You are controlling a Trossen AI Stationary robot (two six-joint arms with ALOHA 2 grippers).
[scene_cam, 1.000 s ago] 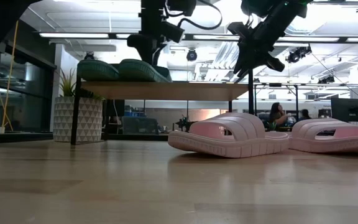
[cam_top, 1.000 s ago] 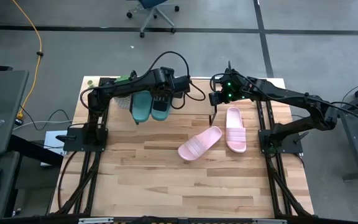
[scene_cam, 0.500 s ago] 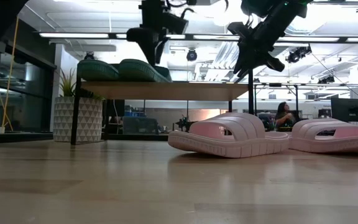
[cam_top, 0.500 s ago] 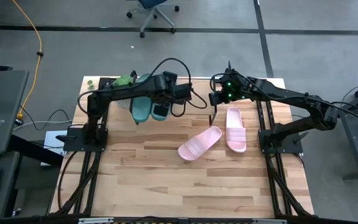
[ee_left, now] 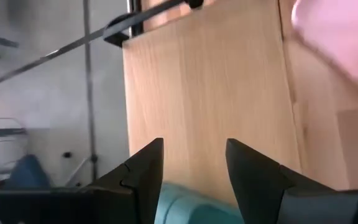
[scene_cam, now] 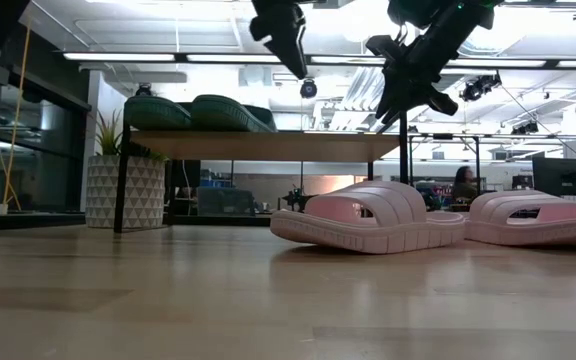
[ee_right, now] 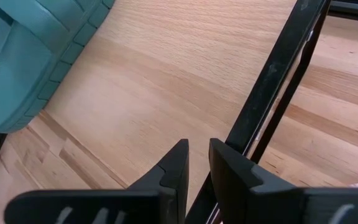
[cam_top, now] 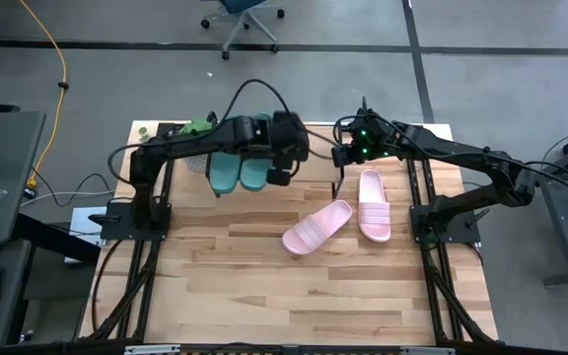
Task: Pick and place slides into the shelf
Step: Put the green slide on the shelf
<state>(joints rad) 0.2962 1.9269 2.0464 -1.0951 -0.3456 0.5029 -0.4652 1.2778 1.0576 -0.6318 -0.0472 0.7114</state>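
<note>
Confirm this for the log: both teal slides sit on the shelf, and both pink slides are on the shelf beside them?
Not quite. The teal slides are on the shelf, but both pink slides lie on the tabletop, as the high and low views show.
</note>
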